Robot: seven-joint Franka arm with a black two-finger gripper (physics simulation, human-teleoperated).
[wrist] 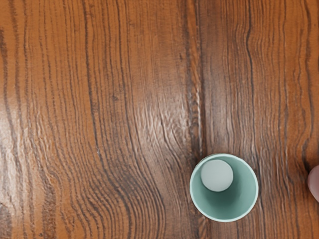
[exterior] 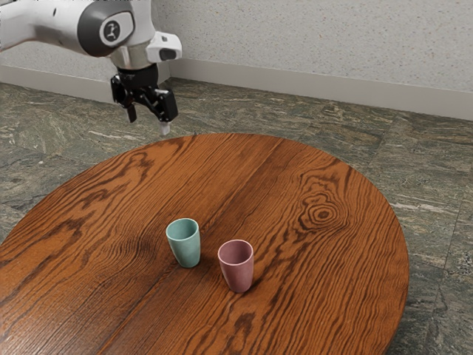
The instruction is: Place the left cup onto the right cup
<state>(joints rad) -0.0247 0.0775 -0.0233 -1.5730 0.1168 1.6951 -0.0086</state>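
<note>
A teal cup (exterior: 183,242) stands upright near the middle of the round wooden table (exterior: 310,177). A pink cup (exterior: 236,265) stands upright just to its right in the exterior view, a small gap between them. My gripper (exterior: 149,121) hangs high above the table's far left edge, well away from both cups, open and empty. In the wrist view I look straight down into the teal cup (wrist: 224,186), and an edge of the pink cup (wrist: 314,182) shows beside it.
Bare wood (wrist: 99,99) surrounds the cups on all sides. Beyond the table lies a dark stone floor (exterior: 414,148), and a pale wall (exterior: 332,37) runs along the back.
</note>
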